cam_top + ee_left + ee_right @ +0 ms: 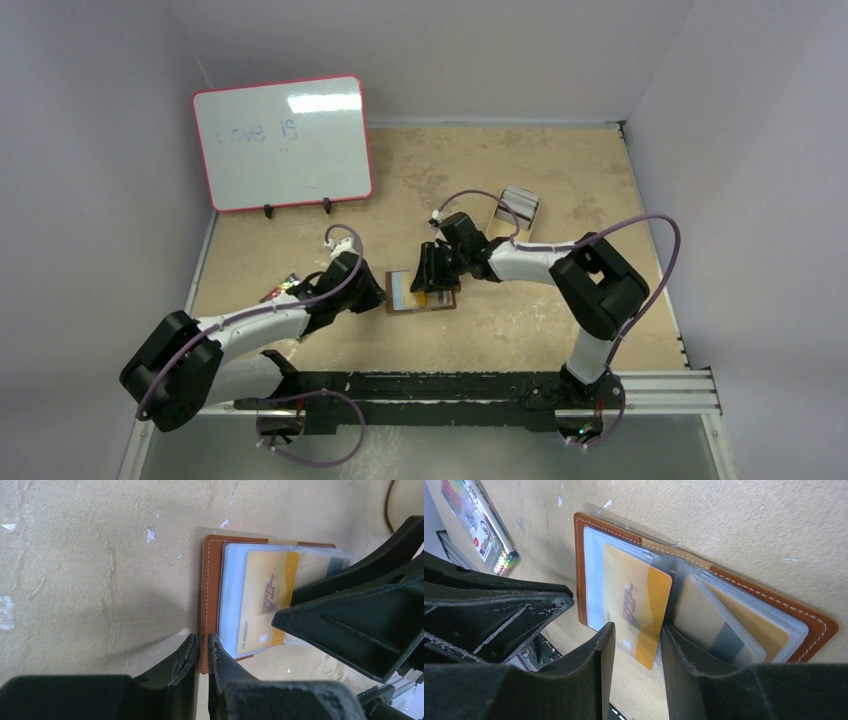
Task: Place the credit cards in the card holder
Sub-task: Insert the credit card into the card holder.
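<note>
The brown leather card holder (440, 302) lies open on the table, its clear sleeves facing up. My left gripper (202, 639) is shut on the stitched left edge of the card holder (211, 580). A gold credit card (631, 602) sits in the left sleeve, its lower corner sticking out. My right gripper (638, 630) stands open astride that corner, with gaps on both sides. A pale card with a dark stripe (719, 630) lies in a right-hand sleeve. In the left wrist view the gold card (265, 600) is partly hidden by the right fingers (350, 620).
A whiteboard (283, 143) stands at the back left. A tan tray with grey pieces sits behind the right arm. A flat item with a rainbow-coloured edge (479, 525) lies on the table to the left, beside the left arm (260, 320).
</note>
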`<state>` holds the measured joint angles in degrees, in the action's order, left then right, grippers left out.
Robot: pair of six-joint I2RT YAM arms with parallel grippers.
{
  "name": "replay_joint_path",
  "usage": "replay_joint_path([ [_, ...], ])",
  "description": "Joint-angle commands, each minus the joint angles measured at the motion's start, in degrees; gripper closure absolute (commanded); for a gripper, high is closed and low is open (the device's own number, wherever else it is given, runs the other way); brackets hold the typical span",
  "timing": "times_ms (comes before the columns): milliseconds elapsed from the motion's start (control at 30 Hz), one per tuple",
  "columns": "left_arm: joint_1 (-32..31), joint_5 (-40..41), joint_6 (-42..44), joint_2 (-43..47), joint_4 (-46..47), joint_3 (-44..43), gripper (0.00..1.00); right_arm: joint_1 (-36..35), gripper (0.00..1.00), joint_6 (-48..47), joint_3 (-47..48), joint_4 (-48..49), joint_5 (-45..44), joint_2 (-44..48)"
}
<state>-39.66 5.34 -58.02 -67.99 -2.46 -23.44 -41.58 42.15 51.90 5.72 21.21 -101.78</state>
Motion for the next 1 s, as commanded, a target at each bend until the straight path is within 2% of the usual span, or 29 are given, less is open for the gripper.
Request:
replay_joint_path([
  [0,0.13,-1.19,-1.47,1.22,3.99,0.83,0.9,0.1,0.58,-0.82,-0.84,-2.78,-5.8,2.16],
  [500,0.11,-1.26,-1.65,1.9,3.32,0.49,0.9,0.1,0.58,-0.87,0.21,-6.63,-8.35,6.38],
  [967,0.13,-1.99,-2.35,0.13,6.43,1.43,0.88,0.01,0.57,-0.45,-0.9,-2.21,-6.8,3.99],
])
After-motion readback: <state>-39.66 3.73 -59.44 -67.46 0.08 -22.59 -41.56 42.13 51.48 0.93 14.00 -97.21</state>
